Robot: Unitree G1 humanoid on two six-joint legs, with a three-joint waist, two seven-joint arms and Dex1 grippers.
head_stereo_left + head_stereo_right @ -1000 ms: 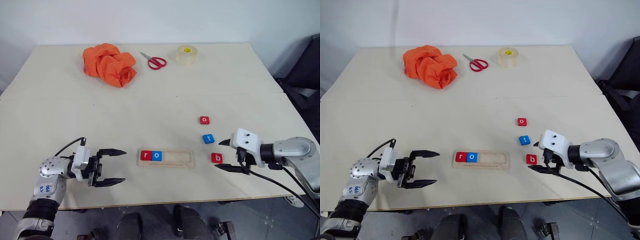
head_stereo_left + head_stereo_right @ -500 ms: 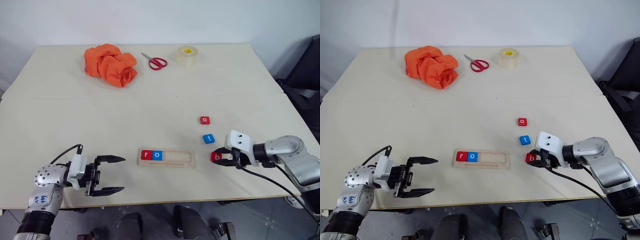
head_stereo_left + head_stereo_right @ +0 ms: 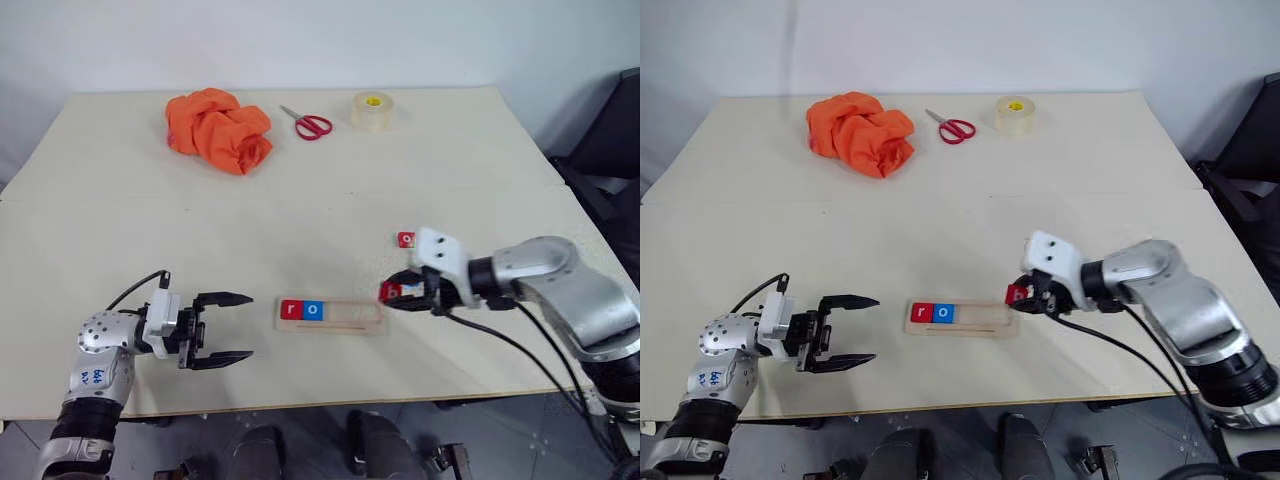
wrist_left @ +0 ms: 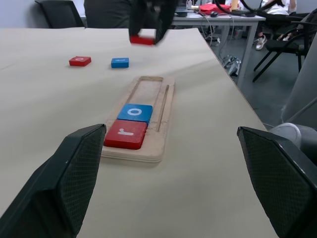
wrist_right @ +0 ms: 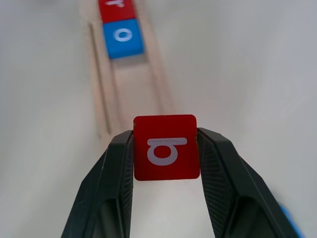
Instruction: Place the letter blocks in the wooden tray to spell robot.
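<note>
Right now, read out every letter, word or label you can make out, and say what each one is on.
"r" on the red tile at the wooden tray's end.
"o" on the blue tile beside it in the tray.
"b" on the red tile gripped in the right tool.
Loose red tile and loose blue tile on the table: letters too small to read.
Blue marking on the left arm: unreadable.

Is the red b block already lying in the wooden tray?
No, the red b block is clamped between the right gripper's fingers above the table, while the wooden tray holds just the r and o.
</note>
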